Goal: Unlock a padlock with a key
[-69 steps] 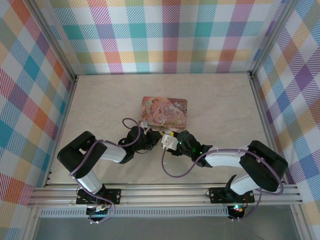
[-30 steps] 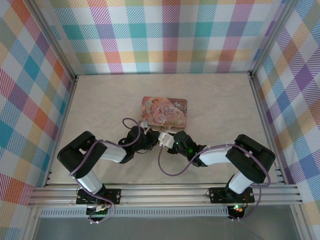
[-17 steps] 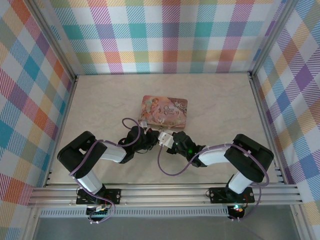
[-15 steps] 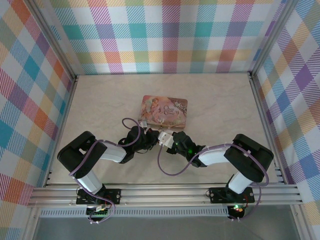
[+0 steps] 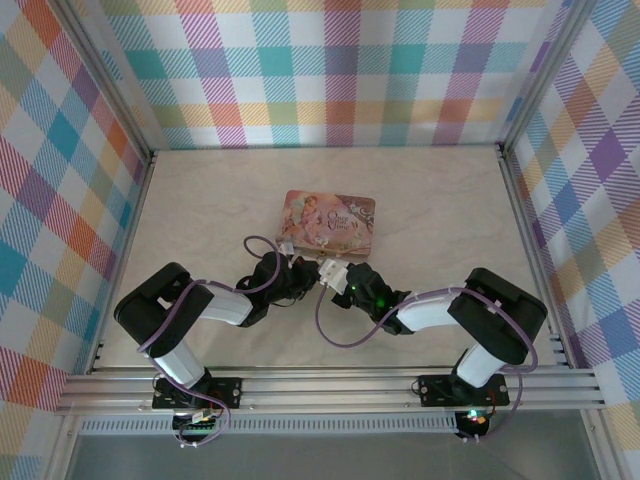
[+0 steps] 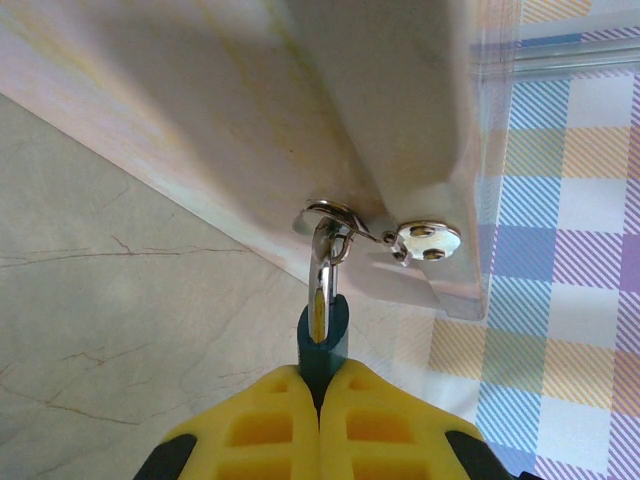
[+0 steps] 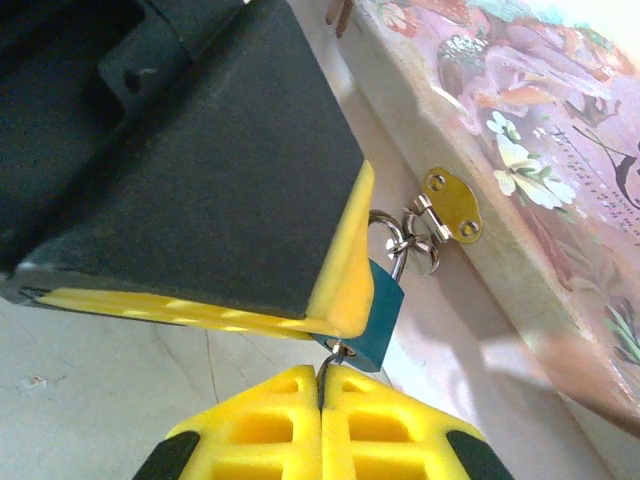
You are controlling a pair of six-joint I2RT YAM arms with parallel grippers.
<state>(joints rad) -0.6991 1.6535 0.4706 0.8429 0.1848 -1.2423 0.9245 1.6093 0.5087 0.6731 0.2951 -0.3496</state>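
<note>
The small blue padlock (image 6: pixel 322 338) hangs by its silvery shackle (image 6: pixel 324 262) from the hasp ring of the pink tin (image 5: pixel 330 222). My left gripper (image 6: pixel 322 375) is shut on the padlock's body. Seen from the right wrist, the padlock (image 7: pixel 382 308) sticks out past the left gripper's yellow finger (image 7: pixel 345 262), keyhole end toward me. A thin metal key (image 7: pixel 338 356) runs from that keyhole into my right gripper (image 7: pixel 322 378), which is shut on it. From above, the two grippers (image 5: pixel 318 282) meet tip to tip just in front of the tin, hiding padlock and key.
The pink tin's side wall (image 6: pixel 300 100) and its brass hasp plate (image 7: pixel 452 215) are right behind the padlock. Checked walls (image 5: pixel 340 70) enclose the beige table (image 5: pixel 200 200) on three sides. Purple cables loop beside both wrists.
The right arm has slid in from the right up to the padlock, and its jaws have shut on the key. The left arm and the tin have stayed put.
</note>
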